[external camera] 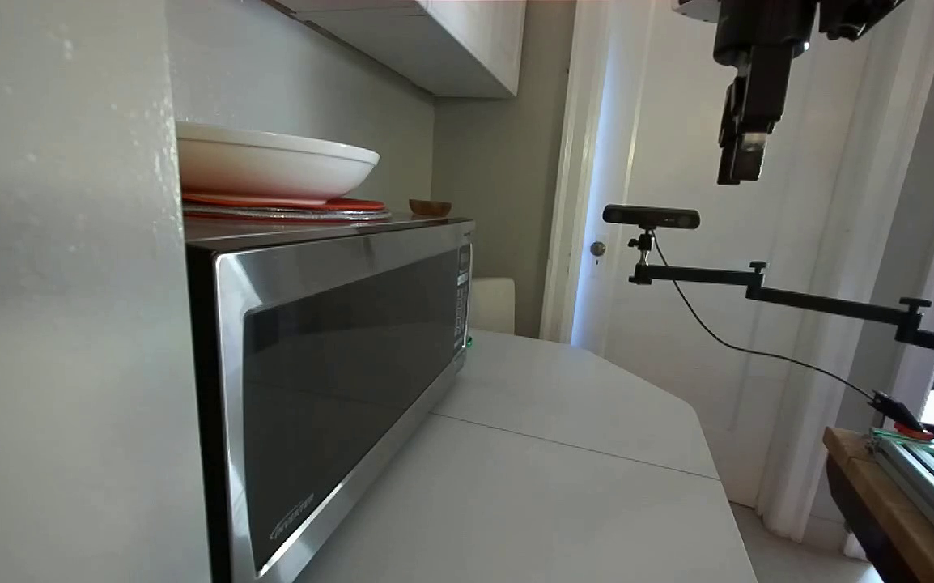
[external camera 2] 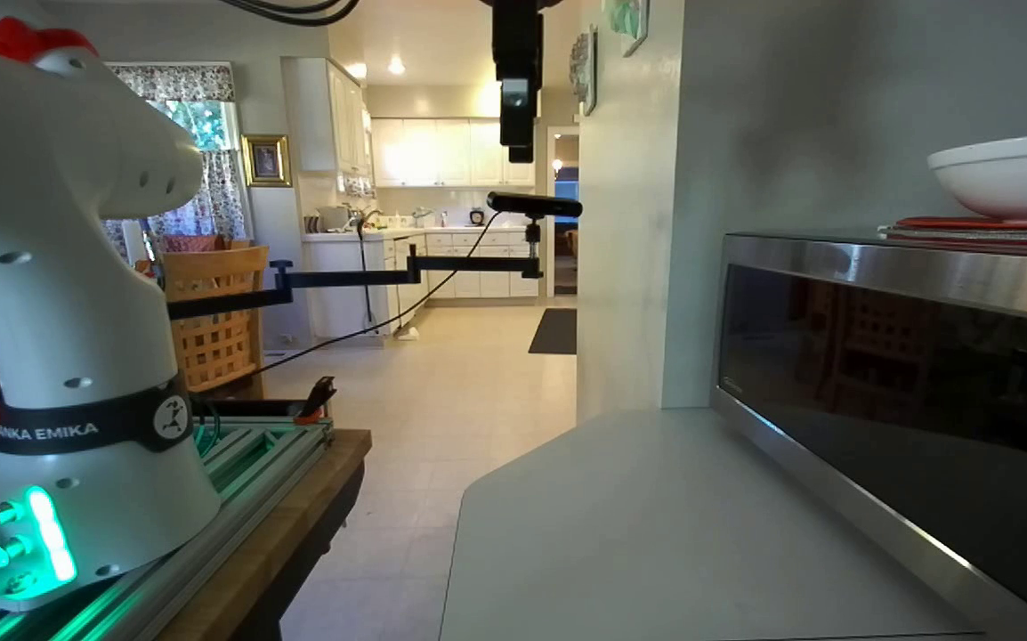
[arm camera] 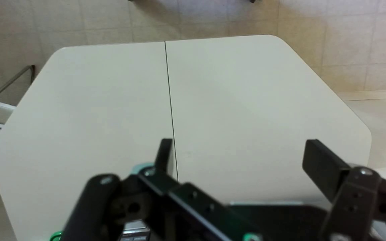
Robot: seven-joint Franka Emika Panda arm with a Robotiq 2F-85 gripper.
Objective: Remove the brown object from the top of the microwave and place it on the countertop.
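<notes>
Your hand [arm camera: 239,147] is released: jaws spread wide in the wrist view, nothing between them. It hangs tips-down at 2 o'clock in an exterior view, well apart from the pick. My read: wide and high buys you clearance for crossing over and dropping in from above.

Past the tips, the surface [external camera: 580,502]. Flat, so whatever you set down should sit without help, I'd guess.

Next out, the microwave [external camera: 354,356] stands on that surface, front turned toward the robot base [external camera 2: 122,516], which probably gives you a direct reach. What looks like its control panel [arm camera: 134,234] shows at 7 o'clock in the wrist view.

On top, the white bowl [external camera: 277,162] rests on the reddish plates [external camera: 358,205], 10 o'clock in an exterior view. Stacked to save room, likely.

Your target, the small brown object [external camera: 430,208], sits on the microwave top at the panel end, 11 o'clock in that same view, just past the plates. The gap there should give your jaws room, though depth is hard to judge. Pick not yet made.

Beyond and above, the cabinet [external camera: 418,48] hangs near 12 o'clock. Headroom over the target: can't tell.
</notes>
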